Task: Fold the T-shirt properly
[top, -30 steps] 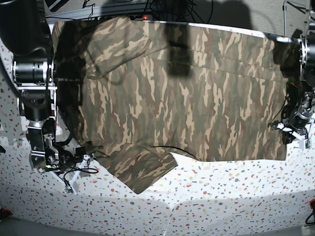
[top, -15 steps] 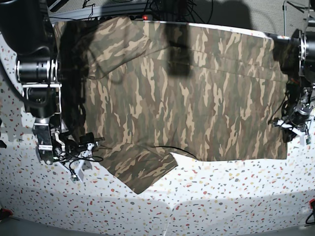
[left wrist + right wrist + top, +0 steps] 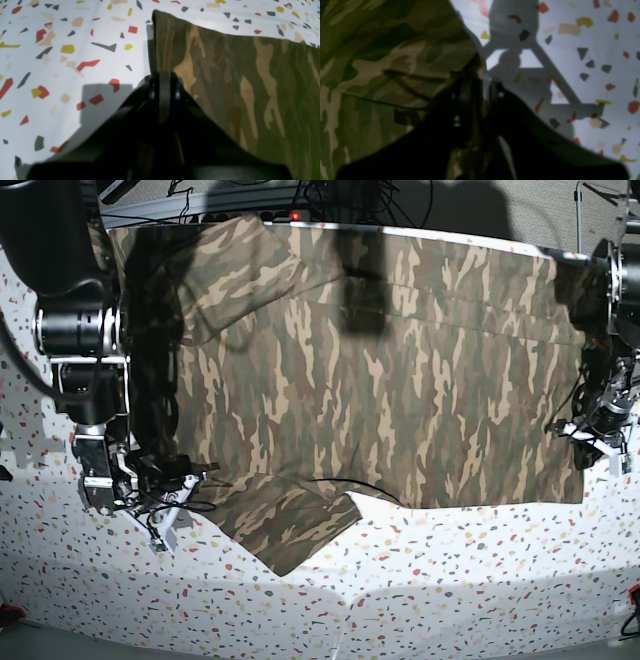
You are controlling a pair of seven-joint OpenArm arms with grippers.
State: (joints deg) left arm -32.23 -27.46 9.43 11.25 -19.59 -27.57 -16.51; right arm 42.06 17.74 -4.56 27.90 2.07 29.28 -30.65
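While the left claw [image 3: 163,82] stays out of it, pressed together on the hem corner of the T-shirt [image 3: 380,370], the right claw [image 3: 482,82] has its jaws nearly together at the opposite cloth edge, though whether it pinches cloth is unclear. Camouflage fabric lies spread flat across the speckled surface [image 3: 450,580].

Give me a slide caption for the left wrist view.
Left gripper pinching the camouflage T-shirt at its edge, above the speckled tabletop.
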